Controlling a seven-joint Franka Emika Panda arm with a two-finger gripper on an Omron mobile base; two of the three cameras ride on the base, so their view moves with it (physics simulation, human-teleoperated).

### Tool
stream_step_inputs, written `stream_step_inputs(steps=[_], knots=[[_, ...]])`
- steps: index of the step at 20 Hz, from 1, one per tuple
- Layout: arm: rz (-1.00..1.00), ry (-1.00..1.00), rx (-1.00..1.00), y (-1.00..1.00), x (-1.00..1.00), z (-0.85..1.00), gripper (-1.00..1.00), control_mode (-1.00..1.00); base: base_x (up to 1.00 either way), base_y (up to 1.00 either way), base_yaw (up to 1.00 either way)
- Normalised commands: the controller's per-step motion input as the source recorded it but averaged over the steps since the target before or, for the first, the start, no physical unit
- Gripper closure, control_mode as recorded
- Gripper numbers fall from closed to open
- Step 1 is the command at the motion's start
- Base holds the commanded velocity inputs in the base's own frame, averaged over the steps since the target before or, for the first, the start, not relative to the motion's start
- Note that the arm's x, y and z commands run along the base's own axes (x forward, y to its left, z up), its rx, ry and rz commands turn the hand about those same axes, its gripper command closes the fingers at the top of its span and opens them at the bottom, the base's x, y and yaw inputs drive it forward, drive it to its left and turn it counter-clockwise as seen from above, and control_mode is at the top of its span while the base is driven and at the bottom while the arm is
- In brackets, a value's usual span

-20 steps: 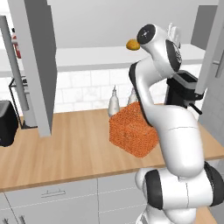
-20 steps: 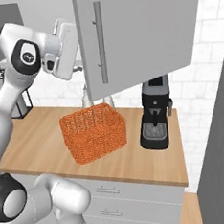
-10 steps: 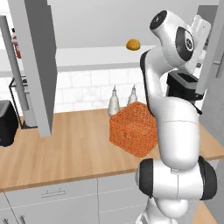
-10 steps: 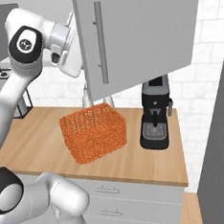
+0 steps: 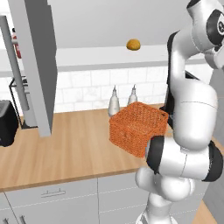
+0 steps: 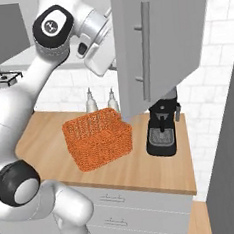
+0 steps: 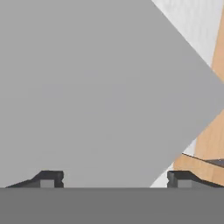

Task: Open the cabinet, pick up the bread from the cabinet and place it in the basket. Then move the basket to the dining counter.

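Up high in the left base view, we see the bread [image 5: 133,44], a small round golden bun, sitting on the pale flat shelf of the cabinet [image 5: 37,65], whose smooth grey door hangs open at the left. Below it on the warm wood worktop [image 5: 65,144] stands the basket [image 5: 138,127], boxy, orange and woven like mesh, with two slim pale bottles [image 5: 114,100] just behind it against the white tiled wall.

From the right base view, the basket [image 6: 97,138] sits left of a black glossy coffee machine [image 6: 162,127], under a flat grey cabinet door [image 6: 160,45] with a long silver bar handle [image 6: 144,51].

Lastly, in the hand view, the gripper [image 7: 114,179] shows its dark finger tips [image 7: 50,178] set wide apart with nothing between them, facing a plain grey panel.
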Motion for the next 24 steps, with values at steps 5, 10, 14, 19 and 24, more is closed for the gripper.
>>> stream_step_inputs(steps=[5,10,14,19,24], knots=[[-0.38,-0.23,0.12,-0.63,0.02,-0.24,-1.00,-1.00,0.00,0.00,0.00],[-0.23,-0.25,0.04,0.70,0.14,-0.33,-1.00,-1.00,0.00,0.00,0.00],[-0.17,-0.34,0.00,1.00,0.01,-0.30,-1.00,-1.00,0.00,0.00,0.00],[-0.11,-0.33,-0.03,1.00,0.00,-0.48,-1.00,-1.00,0.00,0.00,0.00],[-0.01,-0.27,-0.14,1.00,0.00,-0.58,-1.00,-1.00,0.00,0.00,0.00]])
